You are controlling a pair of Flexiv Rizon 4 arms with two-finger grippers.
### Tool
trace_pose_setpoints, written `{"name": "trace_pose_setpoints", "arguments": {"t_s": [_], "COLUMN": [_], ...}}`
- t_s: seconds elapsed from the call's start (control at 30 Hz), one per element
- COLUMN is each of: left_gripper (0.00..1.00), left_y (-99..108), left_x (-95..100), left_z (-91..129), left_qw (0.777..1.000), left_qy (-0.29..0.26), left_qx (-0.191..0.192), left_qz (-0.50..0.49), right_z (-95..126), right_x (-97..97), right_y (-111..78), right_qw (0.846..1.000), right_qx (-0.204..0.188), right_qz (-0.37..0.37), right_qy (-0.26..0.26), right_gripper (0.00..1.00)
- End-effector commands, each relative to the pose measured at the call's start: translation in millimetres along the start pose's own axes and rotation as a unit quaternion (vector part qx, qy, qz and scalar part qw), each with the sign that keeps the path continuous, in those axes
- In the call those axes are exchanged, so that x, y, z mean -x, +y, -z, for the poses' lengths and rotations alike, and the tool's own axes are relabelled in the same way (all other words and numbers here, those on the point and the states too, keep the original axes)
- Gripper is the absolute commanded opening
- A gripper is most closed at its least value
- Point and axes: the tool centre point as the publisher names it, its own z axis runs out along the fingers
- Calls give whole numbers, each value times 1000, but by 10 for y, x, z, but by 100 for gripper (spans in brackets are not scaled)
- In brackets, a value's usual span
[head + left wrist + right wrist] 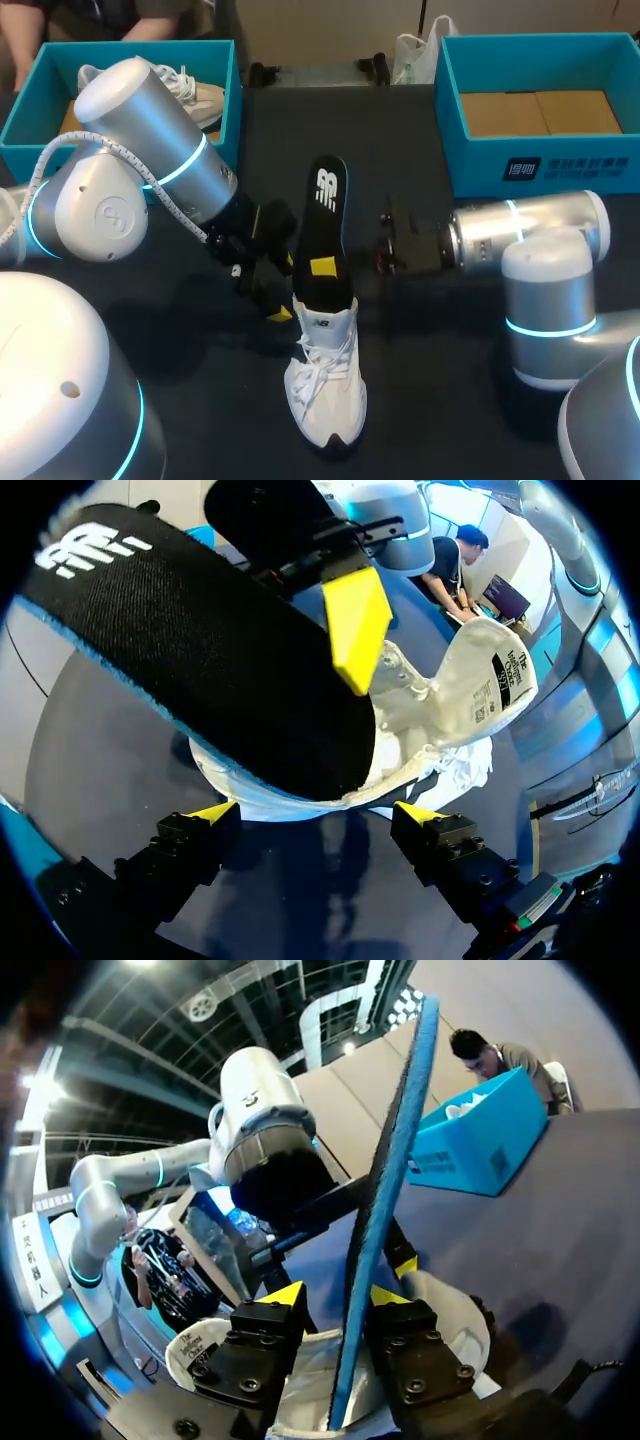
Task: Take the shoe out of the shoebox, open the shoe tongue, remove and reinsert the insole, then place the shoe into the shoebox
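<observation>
Right tool [335, 1295] astride insole [325, 215], over shoe [325, 390]

A dark, matte black tabletop [420, 400] spreads across the whole scene, smooth and plain. Soft light falls on it from above, leaving blurred shadows and a faint bluish sheen. A crumpled white plastic bag [412, 55] sits at its far edge.
</observation>
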Motion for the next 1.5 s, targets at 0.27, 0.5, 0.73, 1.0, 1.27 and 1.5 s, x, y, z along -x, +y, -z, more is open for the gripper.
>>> {"name": "trace_pose_setpoints", "arguments": {"t_s": [0.27, 0.5, 0.73, 1.0, 1.27, 1.5], "left_gripper": [100, 100, 100, 100, 100, 100], "left_y": [3, 3, 3, 3, 3, 3], "left_x": [-5, -5, -5, -5, -5, -5], "left_z": [-4, -4, -4, -4, -4, -4], "left_qw": [1000, 1000, 1000, 1000, 1000, 1000], "left_qy": [-1, -1, -1, -1, -1, -1], "left_qx": [1, 1, 1, 1, 1, 1], "left_qz": [0, 0, 0, 0, 0, 0], "right_z": [-25, -27, -36, -56, -98, -69], "right_x": [92, 138, 111, 63, 8, -66], "right_y": [104, 58, -122, -455, -596, -410], "right_qw": [1000, 1000, 999, 998, 997, 999], "right_qx": [12, 19, 11, -1, -13, 2], "right_qz": [-7, -19, -34, -66, -80, -53], "right_qy": [-3, -3, -1, 6, 7, 2], "right_gripper": [0, 0, 0, 0, 0, 29]}}
